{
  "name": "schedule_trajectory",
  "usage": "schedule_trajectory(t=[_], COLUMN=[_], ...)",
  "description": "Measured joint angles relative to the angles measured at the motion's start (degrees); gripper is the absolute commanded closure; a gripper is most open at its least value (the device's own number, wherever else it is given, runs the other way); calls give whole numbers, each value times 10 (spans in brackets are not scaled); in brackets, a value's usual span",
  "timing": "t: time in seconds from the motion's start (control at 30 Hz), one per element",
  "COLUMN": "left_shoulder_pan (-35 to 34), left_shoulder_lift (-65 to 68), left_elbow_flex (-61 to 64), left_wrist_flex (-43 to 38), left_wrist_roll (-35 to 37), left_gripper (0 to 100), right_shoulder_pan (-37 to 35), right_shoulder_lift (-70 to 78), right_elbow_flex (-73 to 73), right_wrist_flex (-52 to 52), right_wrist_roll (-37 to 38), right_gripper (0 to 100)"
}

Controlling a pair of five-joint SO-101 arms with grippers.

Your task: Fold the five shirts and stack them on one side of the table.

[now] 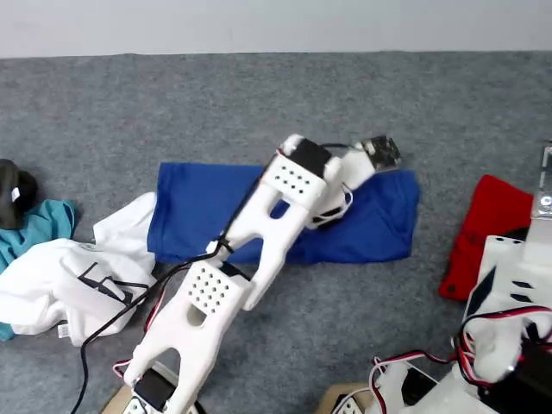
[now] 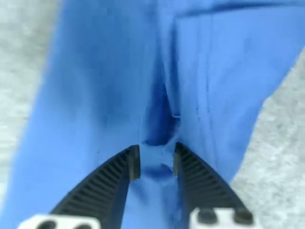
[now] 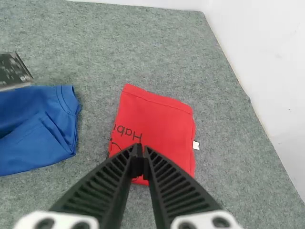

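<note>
Left gripper (image 2: 157, 163) part open just over blue shirt (image 1: 198, 216), mid-table, spread flat. Right gripper (image 3: 138, 160) fingers together, empty, hanging above near edge of red shirt (image 3: 155, 126). Red shirt folded, right of blue, apart. White shirt (image 1: 65, 276) crumpled at left over teal shirt (image 1: 47, 220), touching blue's left edge.
</note>
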Motion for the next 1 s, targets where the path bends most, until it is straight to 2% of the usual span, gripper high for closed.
schedule_trajectory(t=[0.2, 0.47, 0.7, 1.0], left_shoulder_pan=[-20, -61, -61, -23], left_shoulder_lift=[-1, -6, -5, -5], left_elbow_flex=[73, 69, -10, -18], left_wrist_flex=[-25, -25, 0, 0], left_wrist_roll=[3, -18, -22, 4], left_gripper=[881, 881, 881, 881], right_shoulder_pan=[0, 0, 0, 0], right_shoulder_lift=[0, 0, 0, 0], right_elbow_flex=[0, 0, 0, 0], right_wrist_flex=[0, 0, 0, 0], right_wrist_roll=[0, 0, 0, 0], right_gripper=[989, 989, 989, 989])
